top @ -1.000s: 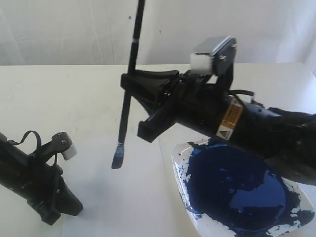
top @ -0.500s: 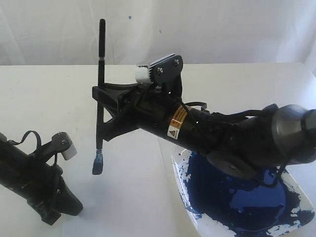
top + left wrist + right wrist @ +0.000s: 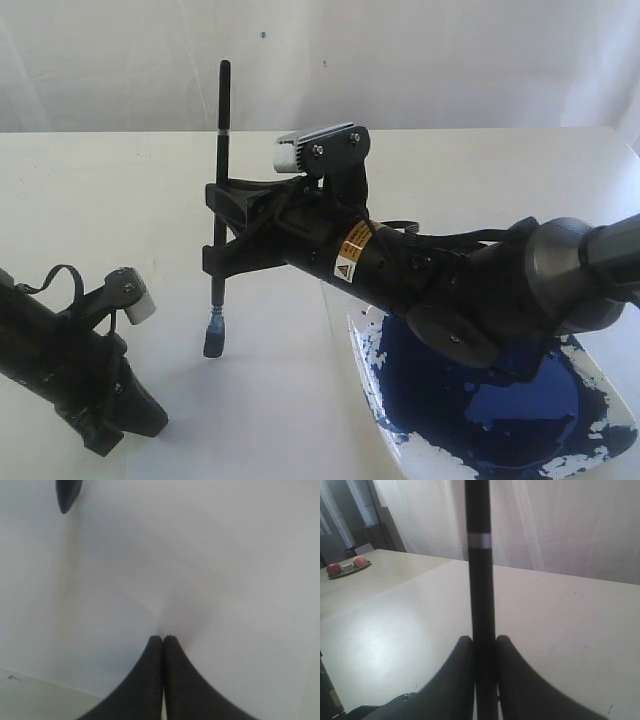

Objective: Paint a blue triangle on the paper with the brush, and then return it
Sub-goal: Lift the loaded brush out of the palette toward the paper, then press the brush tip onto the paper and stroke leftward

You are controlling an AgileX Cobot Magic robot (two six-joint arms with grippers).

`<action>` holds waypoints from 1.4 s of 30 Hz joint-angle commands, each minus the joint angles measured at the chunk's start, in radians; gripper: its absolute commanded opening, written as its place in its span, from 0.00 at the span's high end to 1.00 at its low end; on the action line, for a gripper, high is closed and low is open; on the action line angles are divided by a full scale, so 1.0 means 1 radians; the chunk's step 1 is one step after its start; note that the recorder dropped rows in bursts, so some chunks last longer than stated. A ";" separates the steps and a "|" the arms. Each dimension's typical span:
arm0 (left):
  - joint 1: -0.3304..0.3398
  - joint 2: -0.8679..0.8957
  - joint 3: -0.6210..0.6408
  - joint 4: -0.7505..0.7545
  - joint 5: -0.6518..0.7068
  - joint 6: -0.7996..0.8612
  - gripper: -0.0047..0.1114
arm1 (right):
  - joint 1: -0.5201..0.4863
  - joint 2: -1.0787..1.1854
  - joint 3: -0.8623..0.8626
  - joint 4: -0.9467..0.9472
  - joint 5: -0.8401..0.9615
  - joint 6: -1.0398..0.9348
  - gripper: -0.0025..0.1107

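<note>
L gripper (image 3: pixel 162 639): fingers pressed together, zero gap, nothing in it. Sits low at lower left of exterior view, over paper (image 3: pixel 262 392), well apart from the work.

Brush (image 3: pixel 222 140) next: near upright, slight lean, clamped mid-handle, tip down just L of centre. Looks at or just above the sheet; contact can't tell. Shows as dark point at corner of L wrist view too. No blue triangle on sheet in any view, so judging painting not started.

R gripper (image 3: pixel 215 228): reaches across from the right, closed onto the handle, a pad on each side per wrist cam.

Handling, est.: light, thin, stiff handle; smooth + round, so prone to twist or slide in pads under side load. Soft bristles, wet w/ paint: splay if pushed hard, may drip. Best hold = mid-handle or a bit lower for tip control; keep off bristles. Light downward pressure only.

Paint tray (image 3: pixel 357 335) far right: white, holds big blue pool (image 3: pixel 480 400), splatter on rim.

Writing: yellow/orange warning sticker (image 3: pixel 350 262) w/ triangle symbol on R arm, text too small to read. Silver band (image 3: pixel 480 540) on handle, no lettering seen.
</note>
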 commanded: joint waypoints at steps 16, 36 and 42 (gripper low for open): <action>-0.002 -0.006 0.006 0.006 0.020 -0.004 0.96 | -0.001 -0.022 -0.003 0.149 0.107 -0.212 0.98; -0.002 -0.006 0.006 0.006 0.022 -0.004 0.96 | -0.001 -0.046 -0.003 0.324 0.151 -0.475 0.98; -0.002 -0.006 0.006 0.006 0.022 -0.004 0.96 | -0.001 -0.084 -0.003 0.349 0.156 -0.475 0.98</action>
